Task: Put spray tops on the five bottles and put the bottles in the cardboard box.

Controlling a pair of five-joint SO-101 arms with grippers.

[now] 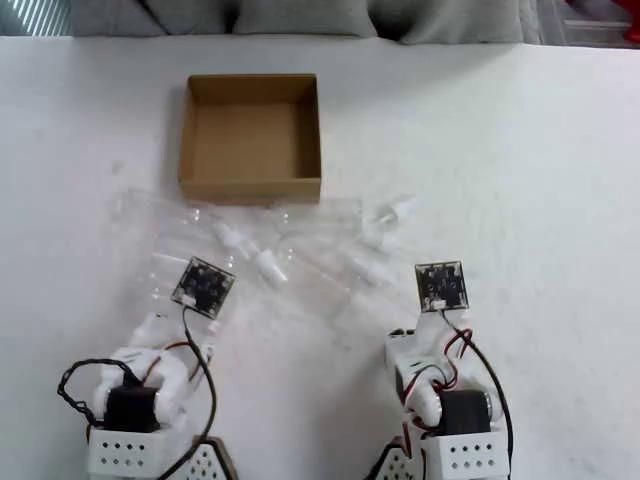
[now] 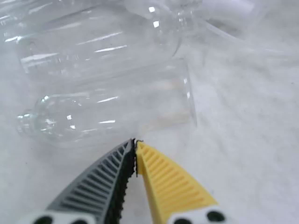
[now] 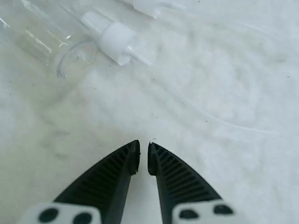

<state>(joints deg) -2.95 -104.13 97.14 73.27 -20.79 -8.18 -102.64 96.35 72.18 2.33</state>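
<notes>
**High view.** Find the box (image 1: 252,137) at the far side of the table (image 1: 560,200). It is brown cardboard, square and open at the top. The bottles (image 1: 190,250) are clear plastic and lie on their sides in a loose spread on the table, just in front of the box and between it and the arms. White spray tops (image 1: 268,264) lie among them, apart from the bottle necks as far as you can tell. The left arm (image 1: 150,365) and right arm (image 1: 440,385) sit at the near edge, each pointing towards the spread.

**Left wrist view.** The left claw (image 2: 135,143) has one grey finger and one yellow finger. The two are pressed together along their toothed faces and hold nothing. The tips sit just beside the wall of the near bottle (image 2: 110,112), which lies on its side with an open, uncapped neck. You cannot tell whether the tips touch it. A second bottle (image 2: 98,42) lies beyond, alongside the first.

**Right wrist view.** The right claw (image 3: 143,150) has two black fingers. They are all but together, with a thin slit between the tips, and grip nothing. The claw hangs over bare table. One spray top (image 3: 114,37), white with a short nozzle, lies well ahead of the tips, beside a clear bottle (image 3: 32,32). A thin clear tube (image 3: 224,122) lies across the table between the top and the claw.
</notes>
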